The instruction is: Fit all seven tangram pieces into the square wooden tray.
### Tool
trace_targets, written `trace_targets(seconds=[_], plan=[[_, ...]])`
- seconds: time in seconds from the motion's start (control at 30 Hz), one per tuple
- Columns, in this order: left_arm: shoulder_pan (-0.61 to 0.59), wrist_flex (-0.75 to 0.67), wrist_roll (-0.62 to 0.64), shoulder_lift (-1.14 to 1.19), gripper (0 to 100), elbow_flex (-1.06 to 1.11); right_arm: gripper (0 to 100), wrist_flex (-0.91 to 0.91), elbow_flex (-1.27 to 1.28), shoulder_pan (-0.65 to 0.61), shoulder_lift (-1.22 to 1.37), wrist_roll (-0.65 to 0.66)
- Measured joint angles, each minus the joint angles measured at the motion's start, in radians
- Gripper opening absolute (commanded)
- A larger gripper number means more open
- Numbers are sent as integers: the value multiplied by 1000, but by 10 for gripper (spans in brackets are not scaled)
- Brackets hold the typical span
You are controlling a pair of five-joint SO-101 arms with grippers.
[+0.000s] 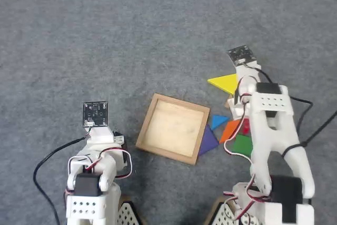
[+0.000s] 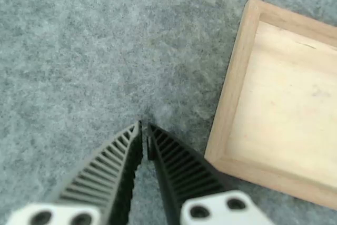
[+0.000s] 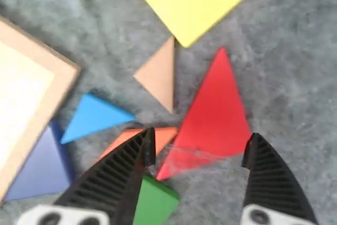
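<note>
**Right gripper** [image 3: 201,139]: jaws spread wide above the red triangle [image 3: 216,111], one finger to each side of its broad end. **Left gripper** [image 2: 144,127]: jaws pressed together on nothing, over bare mat [image 2: 79,51] near a corner of the tray [image 2: 231,77].

In the high view the tray lies at centre frame and holds no piece yet. All seven pieces lie on the mat to its right. Purple [image 1: 207,140] and blue [image 1: 217,121] are nearest its edge, then orange [image 1: 230,129] and green [image 1: 243,145], with yellow [image 1: 225,82] farther up. A tan triangle [image 3: 160,75] sits between yellow and red. Red's corner nearest the gripper appears to overlap orange, though this is hard to confirm.

Step judged in hand: grasping red. Done well, the jaws descend square to its two long edges and close low against the mat. They then lift straight up, so orange and green are not dragged.
</note>
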Motion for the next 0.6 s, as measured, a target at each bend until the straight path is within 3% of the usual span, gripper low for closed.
trace_targets(seconds=[0.37,0.6], plan=[[0,0,0,0,14,0,277,-29,0,72,49,-15],[0,0,0,0,14,0,278,-74,0,104,129,58]])
